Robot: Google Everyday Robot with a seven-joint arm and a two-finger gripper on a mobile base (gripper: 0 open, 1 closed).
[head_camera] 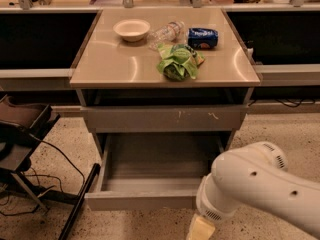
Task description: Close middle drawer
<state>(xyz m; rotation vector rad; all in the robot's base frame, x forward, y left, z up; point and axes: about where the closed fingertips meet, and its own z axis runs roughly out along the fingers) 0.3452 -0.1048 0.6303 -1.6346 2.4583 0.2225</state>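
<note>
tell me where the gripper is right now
In the camera view the gripper is at the bottom edge, right of centre, just in front of the right end of the open middle drawer.

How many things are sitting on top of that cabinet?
4: a bowl rear left, a plastic bottle beside it, a blue container rear right, a green bag centre. The gripper hangs low, before the open middle drawer.
</note>
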